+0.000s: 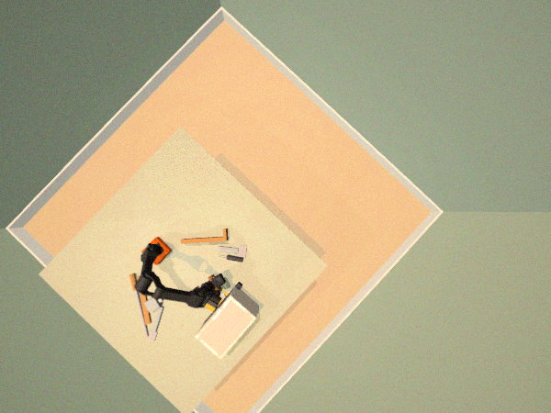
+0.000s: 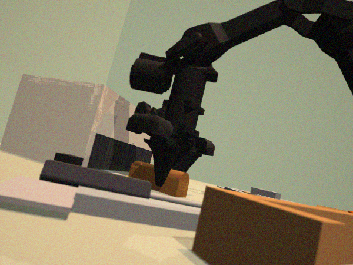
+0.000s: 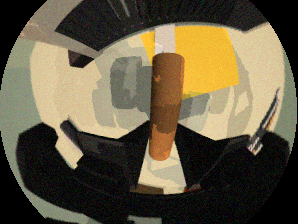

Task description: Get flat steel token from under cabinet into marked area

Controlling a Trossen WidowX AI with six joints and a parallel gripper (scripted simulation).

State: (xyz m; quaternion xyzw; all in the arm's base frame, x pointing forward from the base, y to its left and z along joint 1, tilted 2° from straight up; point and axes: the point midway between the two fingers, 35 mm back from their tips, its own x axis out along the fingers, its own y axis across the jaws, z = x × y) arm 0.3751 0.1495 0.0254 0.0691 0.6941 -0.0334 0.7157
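Note:
My gripper [image 1: 217,281] [image 2: 160,182] [image 3: 161,124] is shut on an orange-brown stick [image 2: 174,182] [image 3: 165,99]. It holds the stick low over the table, right in front of the cabinet [image 1: 227,327] [image 2: 56,118]. The stick reaches forward over the yellow marked area [image 3: 202,59] [image 1: 212,308] toward the cabinet's dark vent slots [image 2: 117,154] [image 1: 246,298]. I cannot make out the steel token in any view.
A grey flat tool [image 2: 94,179] [image 1: 232,251] lies on the table near the gripper. An orange L-shaped bar [image 1: 205,239] [image 2: 265,229] lies beyond it. More long orange and grey tools [image 1: 146,309] lie by the arm's base [image 1: 158,250]. A low wall [image 1: 331,115] rims the floor.

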